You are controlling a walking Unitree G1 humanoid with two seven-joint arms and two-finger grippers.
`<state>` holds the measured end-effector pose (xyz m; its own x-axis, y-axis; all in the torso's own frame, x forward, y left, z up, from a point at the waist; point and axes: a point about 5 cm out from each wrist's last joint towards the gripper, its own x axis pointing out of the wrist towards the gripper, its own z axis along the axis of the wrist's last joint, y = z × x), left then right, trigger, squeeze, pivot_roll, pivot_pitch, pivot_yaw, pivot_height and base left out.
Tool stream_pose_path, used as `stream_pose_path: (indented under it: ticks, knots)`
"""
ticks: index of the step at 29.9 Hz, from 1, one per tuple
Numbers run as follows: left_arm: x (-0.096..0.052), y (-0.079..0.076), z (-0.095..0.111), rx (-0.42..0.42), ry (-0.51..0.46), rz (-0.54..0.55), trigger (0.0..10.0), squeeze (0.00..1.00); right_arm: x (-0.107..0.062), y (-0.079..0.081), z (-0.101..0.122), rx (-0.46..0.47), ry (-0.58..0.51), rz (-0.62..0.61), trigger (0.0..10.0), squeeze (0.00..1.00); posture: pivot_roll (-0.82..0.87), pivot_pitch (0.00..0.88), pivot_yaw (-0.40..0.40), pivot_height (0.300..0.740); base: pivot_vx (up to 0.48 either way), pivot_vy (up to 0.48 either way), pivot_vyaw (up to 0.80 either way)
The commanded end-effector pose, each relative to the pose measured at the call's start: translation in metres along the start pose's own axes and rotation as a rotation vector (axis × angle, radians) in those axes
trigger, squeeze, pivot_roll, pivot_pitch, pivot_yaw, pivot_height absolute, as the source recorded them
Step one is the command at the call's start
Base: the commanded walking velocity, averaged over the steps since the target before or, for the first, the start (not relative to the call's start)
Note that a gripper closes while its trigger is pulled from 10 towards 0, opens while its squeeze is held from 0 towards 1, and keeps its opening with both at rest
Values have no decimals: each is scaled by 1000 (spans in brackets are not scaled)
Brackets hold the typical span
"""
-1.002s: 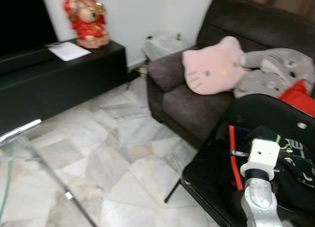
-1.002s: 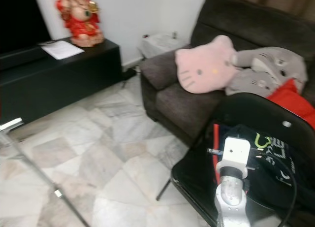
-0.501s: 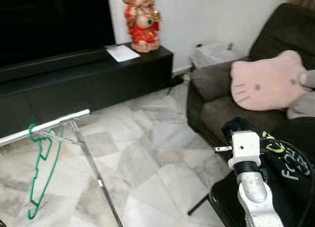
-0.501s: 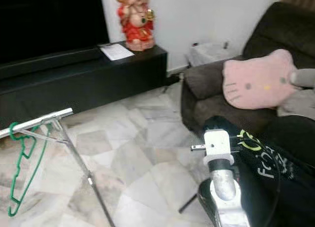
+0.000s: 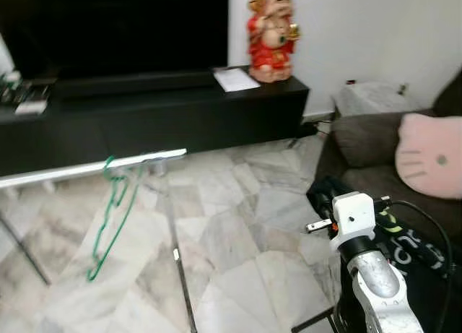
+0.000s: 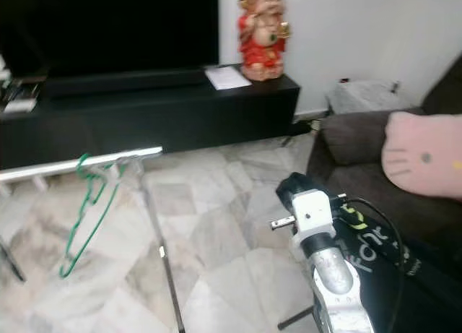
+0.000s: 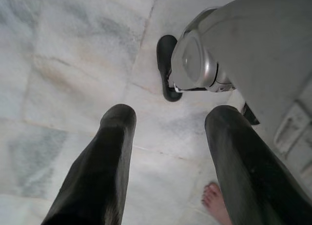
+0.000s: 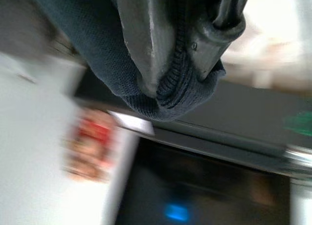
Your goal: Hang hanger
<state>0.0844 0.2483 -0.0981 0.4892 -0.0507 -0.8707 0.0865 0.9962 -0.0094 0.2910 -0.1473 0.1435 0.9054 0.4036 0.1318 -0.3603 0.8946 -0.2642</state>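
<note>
Left eye view puts you in a living room with a pale marble floor [image 5: 231, 225], where a green hanger [image 5: 110, 217] already dangles by its hook from a silver rail [image 5: 86, 168] that runs in from the robot's left, near the rail's free end. A thin metal leg [image 5: 179, 268] drops from that end of the rail to the floor. Beyond the rail you see a long black TV cabinet [image 5: 180, 116] against the wall, a dark screen [image 5: 115, 26] above it, a sheet of paper [image 5: 232, 79] on its top and a red and gold figurine [image 5: 271, 38] standing just beside the paper. To the robot's right sits a dark sofa [image 5: 361, 152] with a pink cat-face cushion [image 5: 432, 156] on it. Your right gripper [image 8: 187, 54] is raised in front of the sofa on its silver arm [image 5: 375, 282], well apart from the hanger, and a dark blue garment [image 6: 361, 239] with white and yellow-green lettering hangs from it. Right wrist view shows you the two black fingers [image 8: 141, 44] pinched onto a ribbed fold of that knit cloth, with the cabinet and figurine blurred behind. Left wrist view shows your left gripper [image 7: 165, 122] pointing down at the marble, its two fingers spread with bare floor between them, beside the robot's own grey leg [image 7: 253, 59] and black foot [image 7: 166, 64]; a person's bare toes [image 7: 217, 205] stand near one fingertip.
</note>
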Motion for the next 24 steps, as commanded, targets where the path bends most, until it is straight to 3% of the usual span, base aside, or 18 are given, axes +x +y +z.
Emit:
stream_pose_path:
  ticks: [1,2,3,4,10,12,18,22,24]
  knots:
    - [0,-4,-3,-14,14,-9,10000,0,0,13,15,12,-53,155,10000,0,5,64,-43,740,0,0,800]
    - [0,-4,-3,-15,13,-8,10000,0,-3,20,16,20,-51,233,10000,0,5,65,-43,740,0,0,800]
    - [0,-4,-3,-15,13,-8,10000,0,-3,20,16,20,-51,233,10000,0,5,65,-43,740,0,0,800]
    - [0,-4,-3,-15,12,-7,10000,0,-9,32,17,64,-40,359,10000,0,7,67,-42,740,0,0,800]
    - [0,-4,-3,-16,12,-5,10000,0,-18,43,13,131,-9,477,10000,0,6,67,-45,740,0,0,800]
    - [1,-4,-3,-19,11,-3,10000,0,-16,38,-2,205,31,381,10000,0,10,66,-47,740,0,0,800]
    - [1,-5,-3,-22,10,-2,10000,0,-17,33,-14,301,60,307,10000,0,16,64,-51,740,0,0,765]
    - [1,-6,-3,-24,9,3,10000,0,-15,23,-45,404,181,113,10000,0,22,62,-53,740,0,0,0]
    - [1,-6,-3,-24,9,3,10000,0,-15,23,-45,404,181,113,10000,0,22,62,-53,740,0,0,0]
